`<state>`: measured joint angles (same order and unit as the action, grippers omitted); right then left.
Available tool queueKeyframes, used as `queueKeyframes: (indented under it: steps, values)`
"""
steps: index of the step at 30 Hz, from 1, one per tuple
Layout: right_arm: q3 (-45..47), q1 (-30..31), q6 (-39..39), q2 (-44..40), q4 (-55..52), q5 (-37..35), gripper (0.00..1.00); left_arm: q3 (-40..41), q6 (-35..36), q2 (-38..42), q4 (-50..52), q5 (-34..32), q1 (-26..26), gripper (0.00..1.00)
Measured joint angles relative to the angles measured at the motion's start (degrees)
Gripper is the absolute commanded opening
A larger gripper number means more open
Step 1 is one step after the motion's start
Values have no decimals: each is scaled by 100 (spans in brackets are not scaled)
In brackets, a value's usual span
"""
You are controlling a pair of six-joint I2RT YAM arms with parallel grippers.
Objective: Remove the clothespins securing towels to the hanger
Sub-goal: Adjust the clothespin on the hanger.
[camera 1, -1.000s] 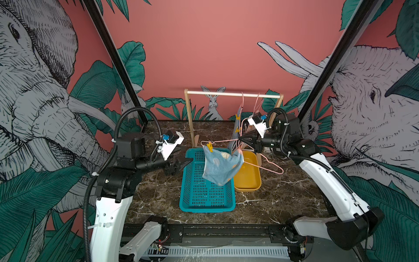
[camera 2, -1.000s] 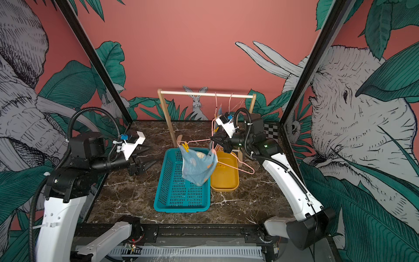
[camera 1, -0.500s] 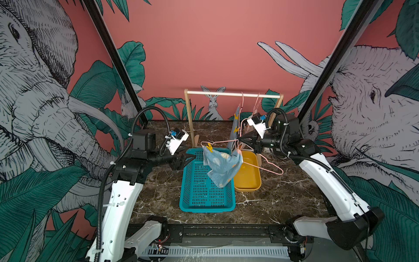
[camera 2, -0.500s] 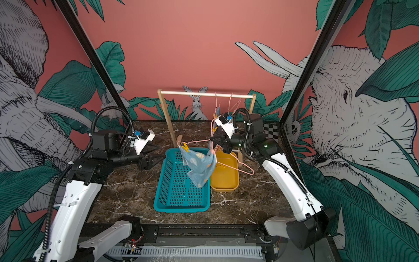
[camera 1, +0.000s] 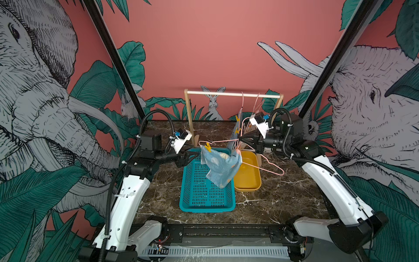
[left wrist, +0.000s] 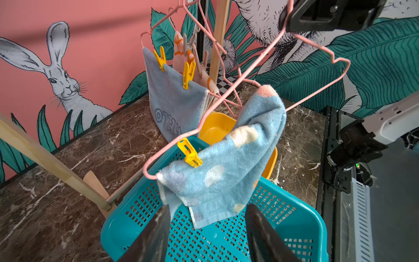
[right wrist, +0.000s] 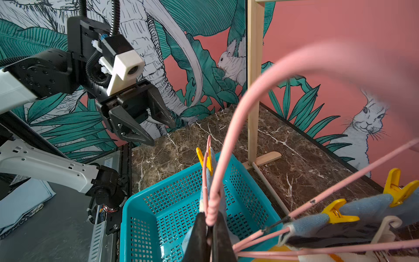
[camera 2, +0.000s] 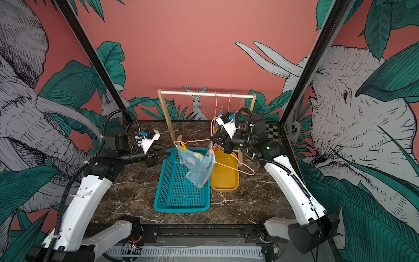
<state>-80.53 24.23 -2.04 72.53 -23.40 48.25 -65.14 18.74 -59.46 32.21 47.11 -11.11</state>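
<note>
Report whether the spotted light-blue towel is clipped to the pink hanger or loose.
Clipped at one corner: a yellow clothespin pins the towel to the hanger; the other corner only drapes over the wire.

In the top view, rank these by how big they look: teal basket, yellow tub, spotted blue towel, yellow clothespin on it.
1. teal basket
2. spotted blue towel and yellow tub look about alike; the towel hangs nearer the camera, so unranked
3. yellow clothespin

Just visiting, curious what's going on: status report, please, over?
Right gripper shut on pink hanger. Left gripper open, facing yellow clothespin on spotted towel. Nothing between them.
</note>
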Motion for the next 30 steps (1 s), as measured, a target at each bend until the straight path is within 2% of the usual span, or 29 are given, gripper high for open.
queueKeyframes:
  steps: [7,22,30]
  values:
    - [0,0,129,0,170,127,0,39,-256,-466,-396,149,0,56]
    - [0,0,297,83,358,260,0,125,-785,-933,-1102,579,-22,52]
    - [0,2,348,105,433,260,0,138,-966,-1097,-1220,542,-177,52]
